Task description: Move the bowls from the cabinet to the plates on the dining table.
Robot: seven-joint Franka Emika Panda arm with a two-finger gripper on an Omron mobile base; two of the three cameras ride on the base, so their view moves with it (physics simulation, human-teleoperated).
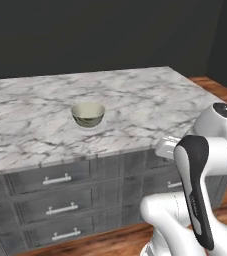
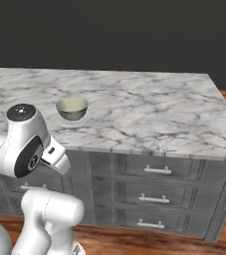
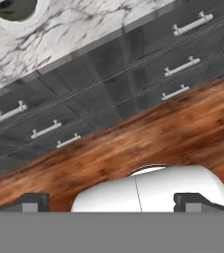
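A bowl point(image 1: 88, 114) sat on a plate point(image 3: 32, 20) near the front edge of the marble surface point(image 1: 150, 100), above the drawers point(image 1: 55, 205). The end effector point(image 3: 111, 202) hung well away from it, pointed down at the wooden floor point(image 3: 148, 143), its fingertips point(image 3: 32, 201) spread wide and holding nothing.

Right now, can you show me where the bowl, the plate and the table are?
bowl point(image 1: 88, 114): left base view, its inside.
plate point(image 3: 34, 17): hand view, rim beside the bowl.
dining table point(image 2: 149, 107): right base view, bare marble top.
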